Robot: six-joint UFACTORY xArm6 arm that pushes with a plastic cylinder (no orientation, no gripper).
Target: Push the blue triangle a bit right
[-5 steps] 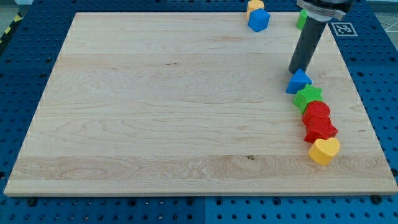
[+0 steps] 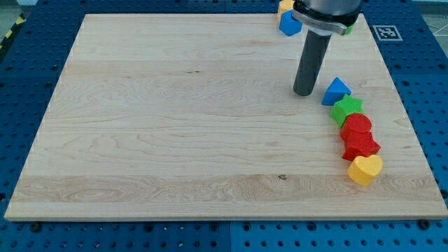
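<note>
The blue triangle [image 2: 337, 91] lies near the board's right side, at the top of a column of blocks. My tip [image 2: 302, 93] rests on the board just to the triangle's left, a small gap apart from it. The dark rod rises from there toward the view's top. Directly below the triangle sit a green star [image 2: 347, 108], a red round block [image 2: 357, 126], a red star [image 2: 360, 145] and a yellow heart [image 2: 365, 169], touching in a chain.
A blue block [image 2: 288, 23] and a yellow block [image 2: 283, 6] sit at the board's top edge, partly behind the arm. A bit of green block [image 2: 348, 29] shows right of the arm. The wooden board [image 2: 175, 126] lies on a blue pegboard table.
My tip has moved left and slightly down, from just above the blue triangle to its left side. The blocks have not moved.
</note>
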